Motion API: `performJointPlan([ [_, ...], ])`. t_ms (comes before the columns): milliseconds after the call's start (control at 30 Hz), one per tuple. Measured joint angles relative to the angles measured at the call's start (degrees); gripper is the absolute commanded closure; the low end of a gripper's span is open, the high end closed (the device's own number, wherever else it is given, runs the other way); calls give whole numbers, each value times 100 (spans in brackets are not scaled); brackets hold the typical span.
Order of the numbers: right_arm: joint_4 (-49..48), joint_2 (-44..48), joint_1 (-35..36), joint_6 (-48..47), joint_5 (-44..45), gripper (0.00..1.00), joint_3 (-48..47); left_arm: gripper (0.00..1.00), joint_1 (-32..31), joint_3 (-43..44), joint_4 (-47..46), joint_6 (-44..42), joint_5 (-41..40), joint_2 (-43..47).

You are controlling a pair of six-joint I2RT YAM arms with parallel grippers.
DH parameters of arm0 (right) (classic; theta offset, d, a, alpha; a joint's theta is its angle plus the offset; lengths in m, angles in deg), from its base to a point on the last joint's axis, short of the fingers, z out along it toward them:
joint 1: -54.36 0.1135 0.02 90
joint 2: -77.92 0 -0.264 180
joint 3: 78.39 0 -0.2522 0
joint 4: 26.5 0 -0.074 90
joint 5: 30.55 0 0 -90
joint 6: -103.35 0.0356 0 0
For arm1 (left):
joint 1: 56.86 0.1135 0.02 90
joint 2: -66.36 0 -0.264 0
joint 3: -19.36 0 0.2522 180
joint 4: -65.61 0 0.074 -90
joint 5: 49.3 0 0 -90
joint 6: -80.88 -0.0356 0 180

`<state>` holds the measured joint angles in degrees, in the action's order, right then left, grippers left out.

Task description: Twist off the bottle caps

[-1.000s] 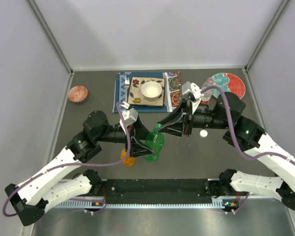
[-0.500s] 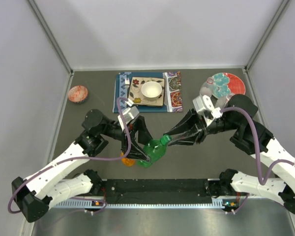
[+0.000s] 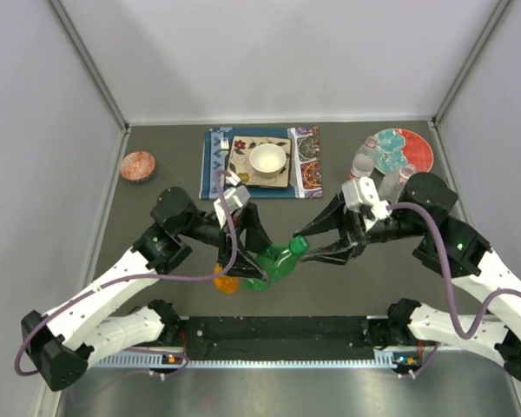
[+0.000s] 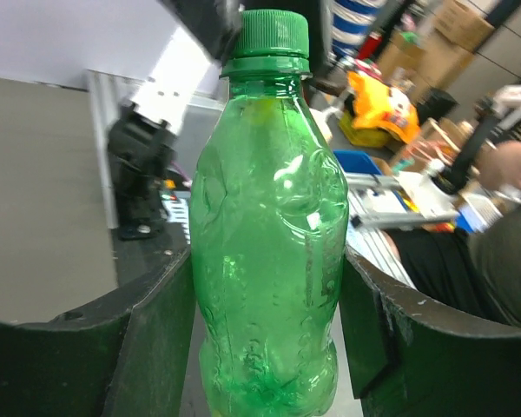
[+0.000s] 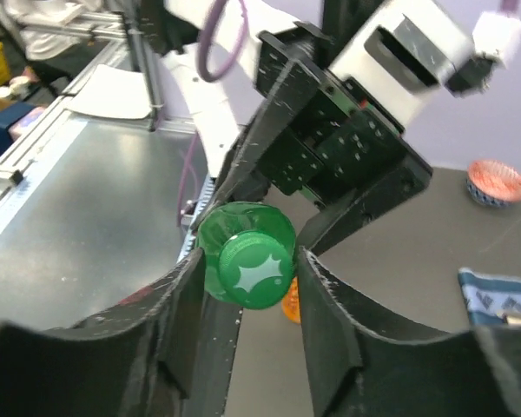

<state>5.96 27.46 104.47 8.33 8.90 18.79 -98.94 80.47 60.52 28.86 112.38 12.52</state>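
Currently clamping translucent green plastic bottle [image 4: 269, 174], dimpled, mid-body in left pincer [image 4: 267, 287], tilted over matte grey surface [image 3: 347, 287]; opening right pincer at its ridged green screw cap [image 5: 247, 268], star-embossed top.

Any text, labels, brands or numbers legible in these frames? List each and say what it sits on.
No readable text in any view.
green bottle: bare, no label.
green cap: a pale star-shaped mark on top, no letters.
patterned mat under the white bowl: print too small to read.
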Motion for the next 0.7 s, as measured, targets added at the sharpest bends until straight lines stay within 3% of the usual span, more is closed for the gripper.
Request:
performJointPlan([
  [33,85,22,0,72,195,28,-9,71,4,72,293,-225,-129,11],
  [233,509,-153,9,758,1816,5,-330,72,4,693,1729,-1615,-1532,105],
  [433,479,-293,9,1755,3346,5,-922,72,-179,782,2583,-2612,-3182,142],
  [700,378,-494,9,3250,4750,11,-1023,73,-1375,782,3056,-3567,-6264,144],
])
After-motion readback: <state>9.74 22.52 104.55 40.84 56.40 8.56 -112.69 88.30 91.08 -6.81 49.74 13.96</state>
